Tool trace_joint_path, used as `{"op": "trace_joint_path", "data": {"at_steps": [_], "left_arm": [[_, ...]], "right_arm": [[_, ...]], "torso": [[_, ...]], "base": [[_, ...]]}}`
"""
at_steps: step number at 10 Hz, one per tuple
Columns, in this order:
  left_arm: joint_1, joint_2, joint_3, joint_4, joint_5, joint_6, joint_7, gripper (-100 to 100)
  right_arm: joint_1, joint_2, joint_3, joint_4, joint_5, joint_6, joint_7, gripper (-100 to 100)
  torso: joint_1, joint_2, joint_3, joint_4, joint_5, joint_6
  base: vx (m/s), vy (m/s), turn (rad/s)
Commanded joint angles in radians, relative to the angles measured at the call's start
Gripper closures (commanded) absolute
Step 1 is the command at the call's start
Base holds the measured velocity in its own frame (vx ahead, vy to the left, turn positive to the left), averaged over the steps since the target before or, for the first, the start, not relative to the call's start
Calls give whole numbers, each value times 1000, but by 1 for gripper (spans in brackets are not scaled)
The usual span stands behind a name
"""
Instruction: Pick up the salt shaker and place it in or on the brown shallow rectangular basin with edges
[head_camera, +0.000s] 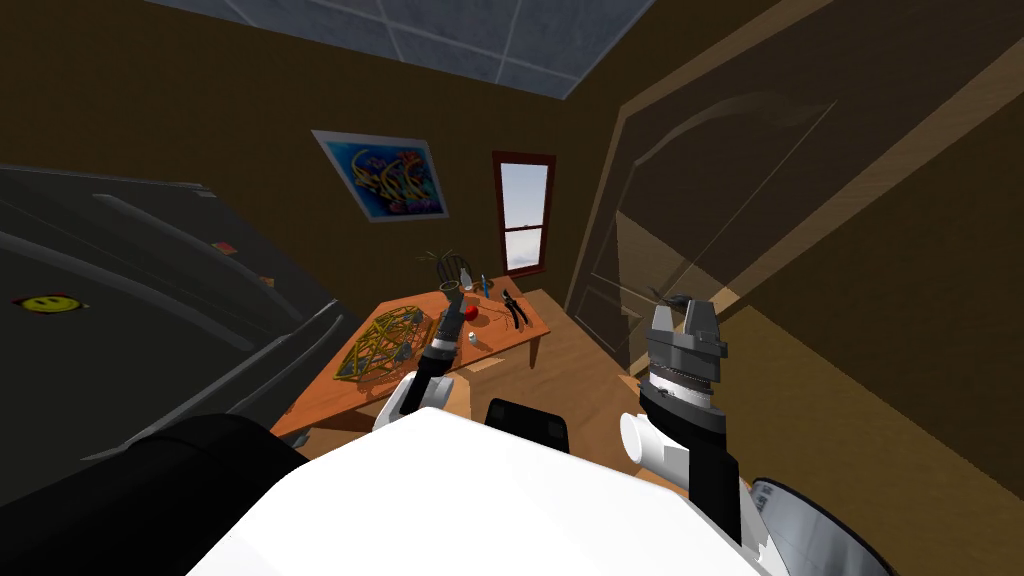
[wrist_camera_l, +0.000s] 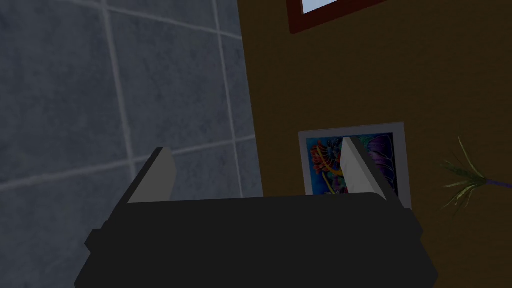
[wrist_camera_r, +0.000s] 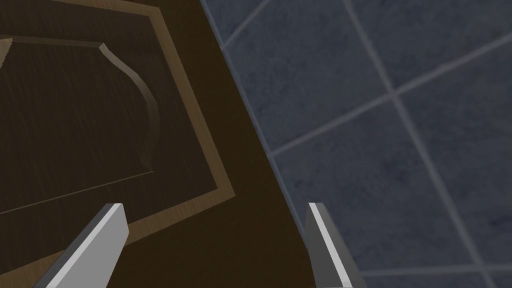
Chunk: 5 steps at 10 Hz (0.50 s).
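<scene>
Counting one orange-brown wooden table (head_camera: 503, 336) mid-frame, with one yellow-green wire lattice basket (head_camera: 375, 345), one red round item (head_camera: 472, 314), one black plier-like tool (head_camera: 515, 308) and one small white cylindrical salt shaker (head_camera: 471, 340) just below centre, beside the left forearm. Left gripper (head_camera: 453, 291) (wrist_camera_l: 255, 150) is over the table, blades spread and empty. Right gripper (head_camera: 682, 312) (wrist_camera_r: 215, 205), centre-right, is spread too.
</scene>
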Motion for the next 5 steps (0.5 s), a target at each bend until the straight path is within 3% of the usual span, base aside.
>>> {"op": "trace_joint_path", "data": {"at_steps": [1,5], "left_arm": [[-14,27,2,50,-17,29,-10,-100],[-28,54,-5,134,-46,65,-29,-100]], "right_arm": [[0,0,0,0,0,0,0,0],[0,0,0,0,0,0,0,0]], "torso": [[0,0,0,0,0,0],[0,0,0,0,0,0]], "base": [[-57,10,-58],[-38,6,-33]]}}
